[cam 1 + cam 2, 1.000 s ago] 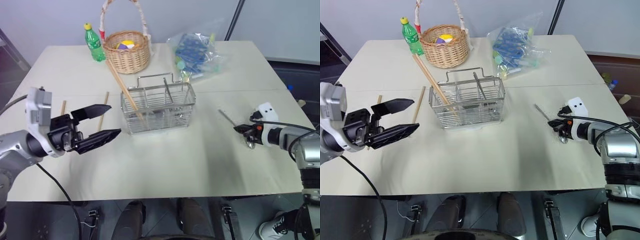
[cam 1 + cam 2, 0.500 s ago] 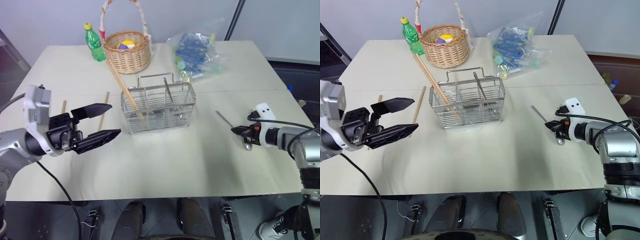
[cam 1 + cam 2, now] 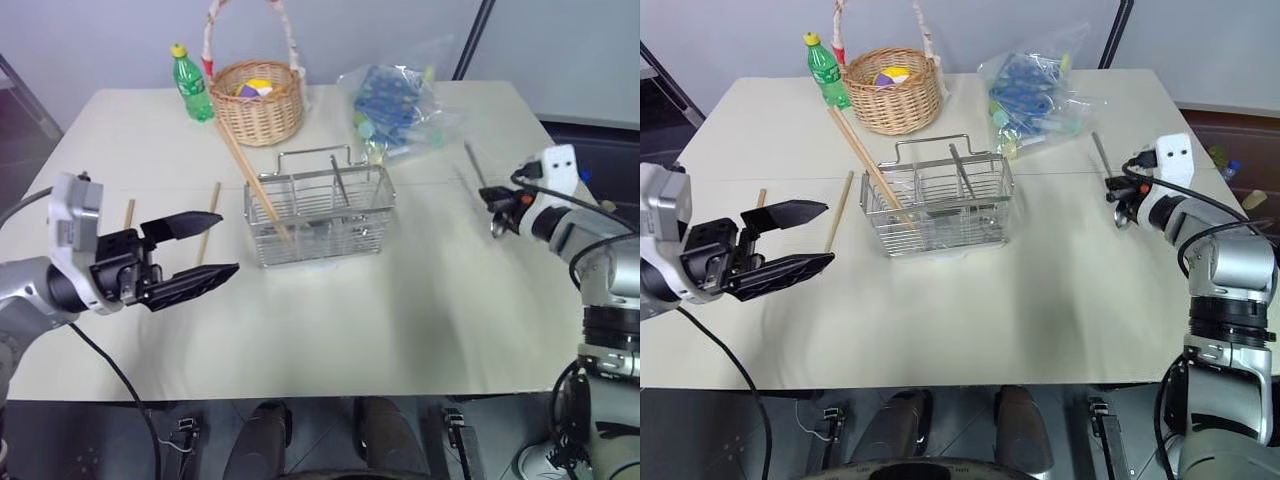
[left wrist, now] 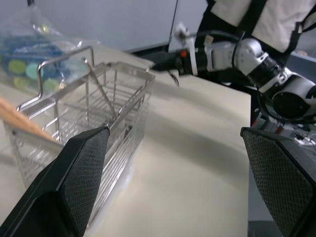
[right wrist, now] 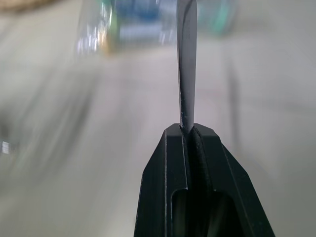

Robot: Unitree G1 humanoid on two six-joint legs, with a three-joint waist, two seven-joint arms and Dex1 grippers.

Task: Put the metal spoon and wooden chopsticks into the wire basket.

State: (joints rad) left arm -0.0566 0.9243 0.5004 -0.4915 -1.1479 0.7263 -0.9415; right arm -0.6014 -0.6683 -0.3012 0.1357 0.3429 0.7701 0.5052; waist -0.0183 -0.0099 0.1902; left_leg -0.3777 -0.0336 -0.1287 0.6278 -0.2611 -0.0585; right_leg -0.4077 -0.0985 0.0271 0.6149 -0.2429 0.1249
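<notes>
Right gripper (image 3: 1118, 190) clamped on slim shiny metal spoon (image 3: 1102, 158), lifted clear of matte table (image 3: 1040, 290), right of wire basket (image 3: 938, 199). Left gripper (image 3: 195, 252) spread wide, textured black pads. Wooden chopsticks (image 3: 250, 182) leaning in basket; others flat left of it.

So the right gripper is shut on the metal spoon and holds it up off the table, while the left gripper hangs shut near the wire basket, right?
Not quite: the left gripper is open, its two fingers spread wide apart, as the left eye view and the left wrist view show. The rest stands: the right gripper is shut on the metal spoon, lifted off the table, and the left one hangs near the wire basket.
</notes>
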